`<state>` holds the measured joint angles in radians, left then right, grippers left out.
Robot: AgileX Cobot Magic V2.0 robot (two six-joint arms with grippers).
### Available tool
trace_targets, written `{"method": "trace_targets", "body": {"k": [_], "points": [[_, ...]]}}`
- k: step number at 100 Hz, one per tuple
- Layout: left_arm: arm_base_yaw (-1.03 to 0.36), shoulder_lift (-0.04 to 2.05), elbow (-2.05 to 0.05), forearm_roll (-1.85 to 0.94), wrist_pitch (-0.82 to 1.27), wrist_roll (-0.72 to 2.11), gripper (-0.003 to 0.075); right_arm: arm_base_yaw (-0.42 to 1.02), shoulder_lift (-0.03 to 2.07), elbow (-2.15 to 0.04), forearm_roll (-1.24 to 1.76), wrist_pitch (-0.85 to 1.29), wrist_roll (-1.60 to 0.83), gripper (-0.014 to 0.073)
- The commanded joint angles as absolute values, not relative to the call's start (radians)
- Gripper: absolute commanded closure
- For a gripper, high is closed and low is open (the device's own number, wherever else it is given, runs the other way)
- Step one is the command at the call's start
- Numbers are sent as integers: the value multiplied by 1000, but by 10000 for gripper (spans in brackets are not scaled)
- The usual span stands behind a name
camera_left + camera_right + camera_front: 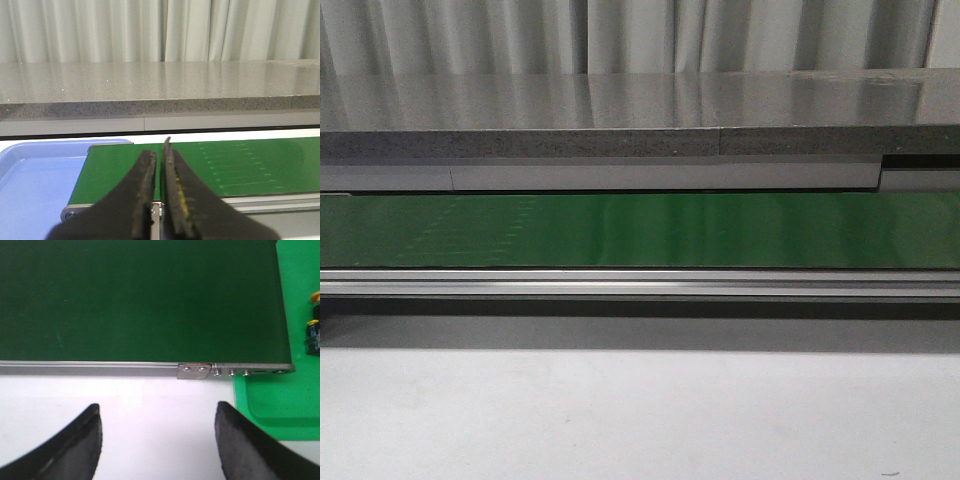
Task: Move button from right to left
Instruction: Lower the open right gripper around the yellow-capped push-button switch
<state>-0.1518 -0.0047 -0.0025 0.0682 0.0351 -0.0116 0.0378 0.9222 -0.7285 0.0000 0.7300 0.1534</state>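
The button (313, 336) shows only at the edge of the right wrist view: a black body with a yellow cap, cut off by the frame, lying in a green tray (260, 400). A second yellow cap (316, 297) lies just beyond it. My right gripper (157, 406) is open over the white table, short of the conveyor's end and well to one side of the button, with nothing between its fingers. My left gripper (159, 150) is shut and empty, hanging over the other end of the green belt (240, 165). Neither gripper shows in the front view.
The green conveyor belt (640, 230) runs across the front view with a metal rail (640, 285) along its near side and white table (640, 420) before it. A blue tray (35, 180) sits at the belt's left end. A grey counter (620, 120) stands behind.
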Motion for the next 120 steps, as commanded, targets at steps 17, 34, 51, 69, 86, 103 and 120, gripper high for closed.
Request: {"method": "trace_targets", "body": {"k": [17,34,51,69,86,103,120], "points": [[-161,-42,38,66,-43,-21,715,28,921,-792,0,670,152,97],[-161,-42,38,66,-43,-21,715,-25,950,-853,-83,665,149,97],[-161,-42,38,66,-43,-21,715,-131,1020,-909,-132,691,82,97],[-161,-42,38,66,-43,-21,715,-227,1101,-918,-130,650,16,97],[-161,-42,38,66,-43,-21,715,-321,1208,-921,-122,581,-29,97],[-161,-42,38,66,-43,-21,715,-407,1327,-954,-24,546,-156,97],[-161,-42,38,66,-43,-21,715,-488,1425,-1049,144,567,-358,97]]}}
